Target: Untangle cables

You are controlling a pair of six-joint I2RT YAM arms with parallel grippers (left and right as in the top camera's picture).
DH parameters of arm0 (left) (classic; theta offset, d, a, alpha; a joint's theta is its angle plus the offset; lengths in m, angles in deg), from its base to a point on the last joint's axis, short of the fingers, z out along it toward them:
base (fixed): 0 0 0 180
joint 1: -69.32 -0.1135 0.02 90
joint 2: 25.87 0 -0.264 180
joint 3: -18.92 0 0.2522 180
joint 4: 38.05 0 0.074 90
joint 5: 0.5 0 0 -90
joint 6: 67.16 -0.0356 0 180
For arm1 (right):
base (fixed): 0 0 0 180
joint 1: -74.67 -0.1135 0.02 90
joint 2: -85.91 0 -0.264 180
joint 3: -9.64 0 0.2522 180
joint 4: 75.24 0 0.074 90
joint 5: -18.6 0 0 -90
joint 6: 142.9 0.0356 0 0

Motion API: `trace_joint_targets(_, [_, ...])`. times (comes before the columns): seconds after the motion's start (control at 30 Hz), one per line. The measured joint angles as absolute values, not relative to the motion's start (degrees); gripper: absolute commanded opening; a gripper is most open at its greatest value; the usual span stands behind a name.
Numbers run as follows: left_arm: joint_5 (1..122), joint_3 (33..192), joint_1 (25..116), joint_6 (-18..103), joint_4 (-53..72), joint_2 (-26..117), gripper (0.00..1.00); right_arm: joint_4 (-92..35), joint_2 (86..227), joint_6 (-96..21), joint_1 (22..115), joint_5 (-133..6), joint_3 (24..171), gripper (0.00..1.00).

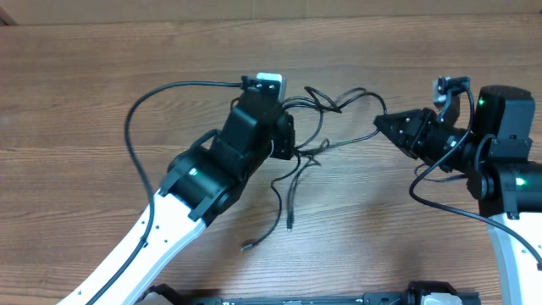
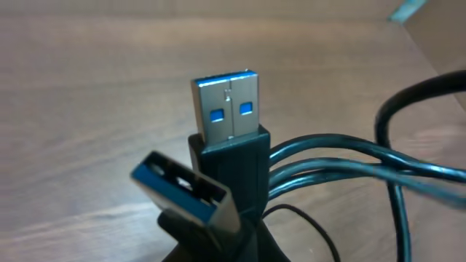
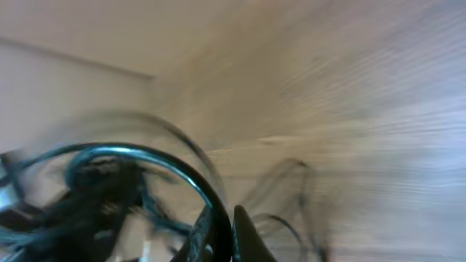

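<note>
Cables (image 1: pixel 315 151) hang tangled in the air between your two arms, loose ends trailing toward you. Your left gripper (image 1: pixel 292 146) is closed on the knot's left side, with two blue-tongued USB plugs (image 2: pixel 227 109) standing up from its grip. Your right gripper (image 1: pixel 378 125) is closed too, and a taut strand runs straight to its tip and looks pinched there. Bare wood table (image 1: pixel 381 246) lies open on your side, and the far edge sits well behind the tangle.

White-and-black arms (image 1: pixel 161 222), green status lights (image 1: pixel 518 180)
</note>
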State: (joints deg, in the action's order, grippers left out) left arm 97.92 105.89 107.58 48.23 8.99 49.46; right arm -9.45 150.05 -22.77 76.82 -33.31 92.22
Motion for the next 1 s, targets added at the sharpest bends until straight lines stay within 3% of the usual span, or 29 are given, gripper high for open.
trace_joint_targets(0.13, [101.4,105.8,107.7,42.4,8.7,47.0,0.04,-2.7,150.0,-23.4,76.9,-41.8,92.2,0.04])
trace_joint_targets(0.2, [103.0,105.8,107.7,38.1,8.1,46.3,0.04,-1.3,150.0,-25.0,76.9,-44.4,92.2,0.13])
trace_joint_targets(0.27, [103.5,105.8,107.7,32.6,7.8,46.2,0.04,-1.3,150.1,-28.7,76.9,-44.2,92.2,0.36])
trace_joint_targets(0.3, [103.6,105.8,107.7,30.2,7.8,46.2,0.04,-1.3,150.1,-32.8,76.9,-42.1,92.2,0.56])
trace_joint_targets(0.4, [103.9,105.8,107.7,19.0,7.9,46.2,0.04,-1.5,150.1,-42.4,76.9,-36.1,92.2,0.75])
trace_joint_targets(0.63, [101.4,105.7,107.7,-1.5,12.9,46.2,0.04,-7.6,150.0,-53.8,76.9,-28.0,92.2,0.90])
trace_joint_targets(1.0, [66.1,105.3,107.7,-9.3,-0.3,46.2,0.04,-8.0,150.0,-67.0,76.9,-5.3,92.2,0.86])
